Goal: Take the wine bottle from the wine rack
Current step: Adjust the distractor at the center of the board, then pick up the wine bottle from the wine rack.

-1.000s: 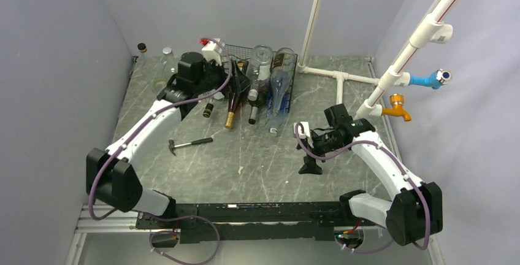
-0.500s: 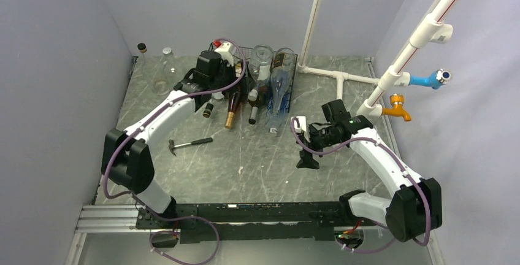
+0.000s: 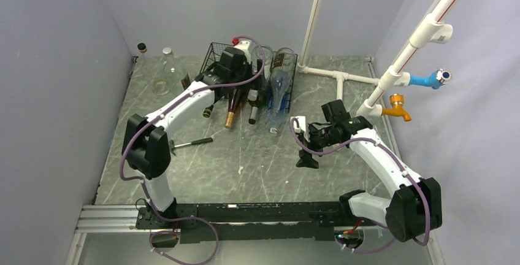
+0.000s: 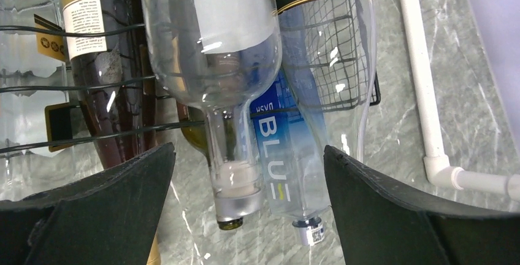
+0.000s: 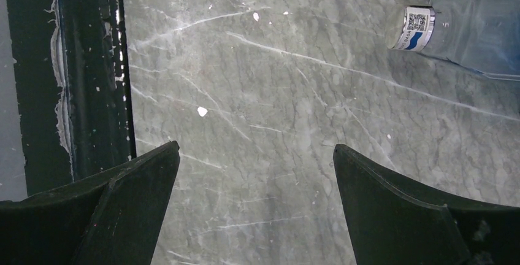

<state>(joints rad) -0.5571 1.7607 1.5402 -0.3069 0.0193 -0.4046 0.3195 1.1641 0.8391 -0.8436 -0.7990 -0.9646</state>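
Kit: Left arm's swung right across the wine rack [image 3: 213,53] vs. half a sec ago. Right arm hasn't shifted.
Sam: Left gripper [image 4: 248,154]?
Kit: Jaws spread wide, nothing held. Clear bottle [image 4: 211,38] w/ frosted neck lies between them in wrist view. Right gripper [image 5: 256,148] also spread, over bare table [image 5: 276,93].
Sam: Writing?
Kit: "BLUE" in white on the blue bottle [image 4: 276,154], QR sticker on its cap. Dark wine bottle [image 4: 113,118] has a cream small-print label, unreadable.
Sam: Rack?
Kit: Black wire mesh, far-centre of table. Bottles lie in it, necks poking out toward the arms.
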